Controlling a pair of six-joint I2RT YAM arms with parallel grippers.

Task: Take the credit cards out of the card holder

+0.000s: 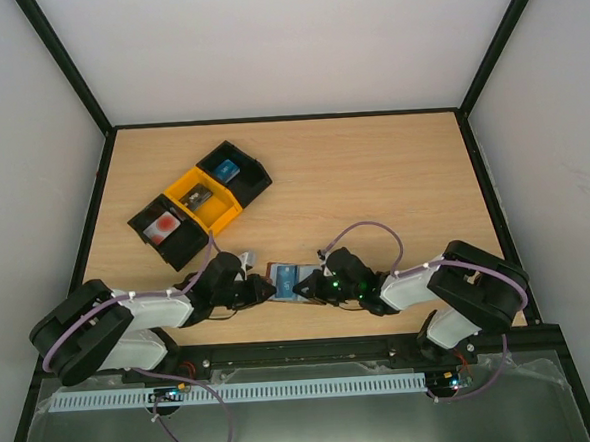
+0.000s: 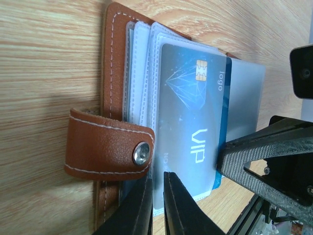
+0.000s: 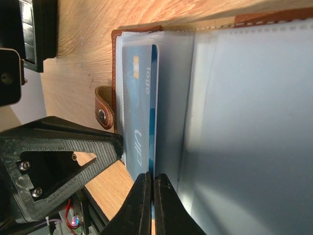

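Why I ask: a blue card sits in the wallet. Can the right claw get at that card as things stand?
Probably yes. The right claw is shut at the blue card's exposed edge, apparently pinching it. The left claw grips the wallet by a sleeve, clear of that edge.

Leather card holder (image 2: 110, 147), glossy plastic credit card (image 2: 190, 122), wood-grain table (image 2: 49, 58)

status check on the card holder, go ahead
Left gripper shut on a sleeve of card holder. Right gripper shut on blue VIP card, not yet out. Nothing in the way.
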